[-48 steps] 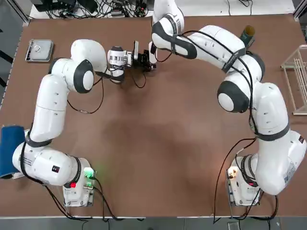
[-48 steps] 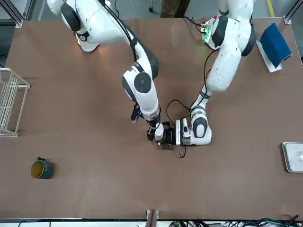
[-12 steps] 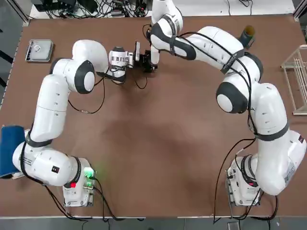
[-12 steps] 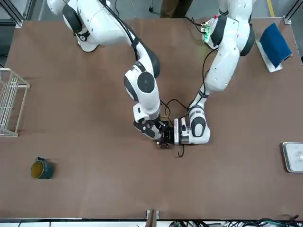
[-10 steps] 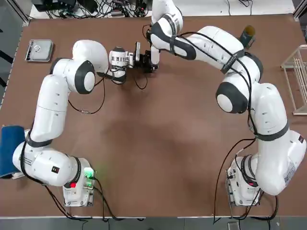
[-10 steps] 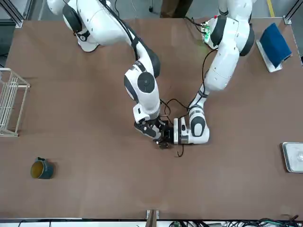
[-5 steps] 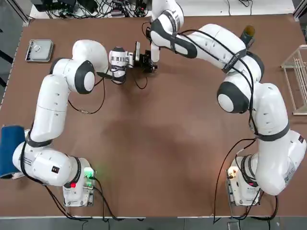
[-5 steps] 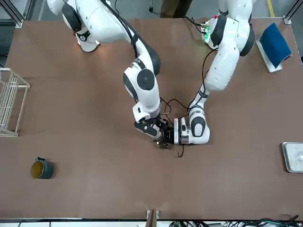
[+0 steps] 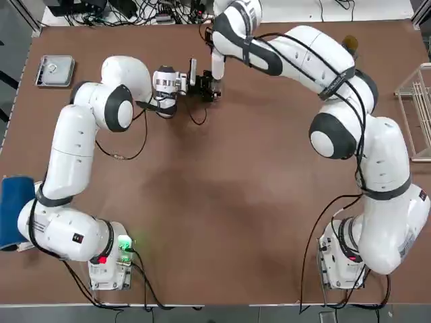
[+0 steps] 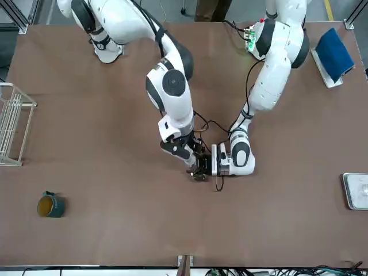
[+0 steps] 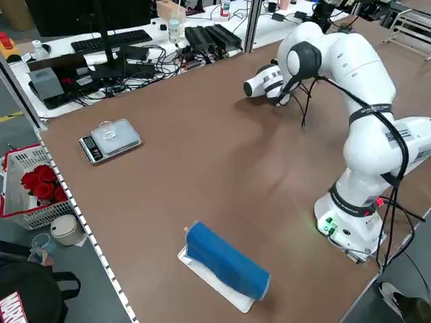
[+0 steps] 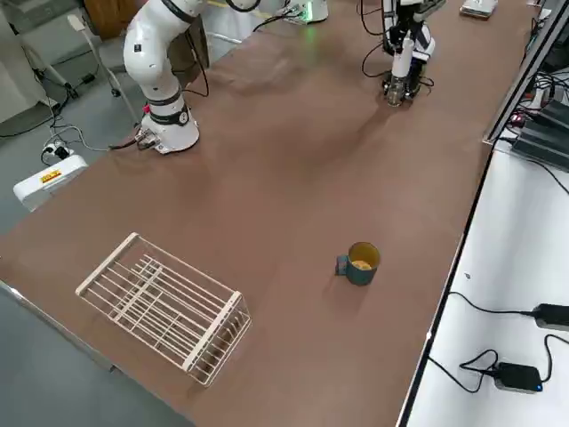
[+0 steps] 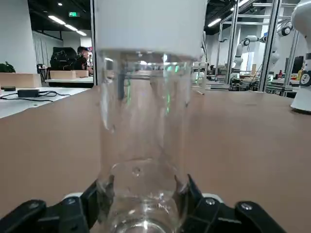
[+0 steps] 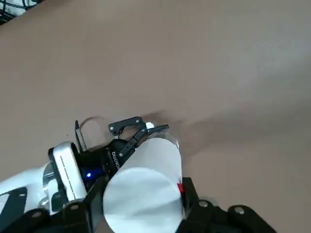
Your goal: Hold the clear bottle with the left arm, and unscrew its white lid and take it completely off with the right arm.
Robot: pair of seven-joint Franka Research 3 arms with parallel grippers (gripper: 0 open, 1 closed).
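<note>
Two white robot arms with dark grey joint bands.
Left arm (image 9: 71, 149), left of the overhead frame: black cable, green and red lights at its base. Right arm (image 9: 387, 168), right: black cables, dark strap. Each black pincer, lower wrist frames, carries silver screws.

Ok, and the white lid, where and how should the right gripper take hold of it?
Around the sides of the white lid, I'd say, coming from its rounded end. It's a plain cylinder, and the left gripper holds the clear bottle beyond it.
</note>
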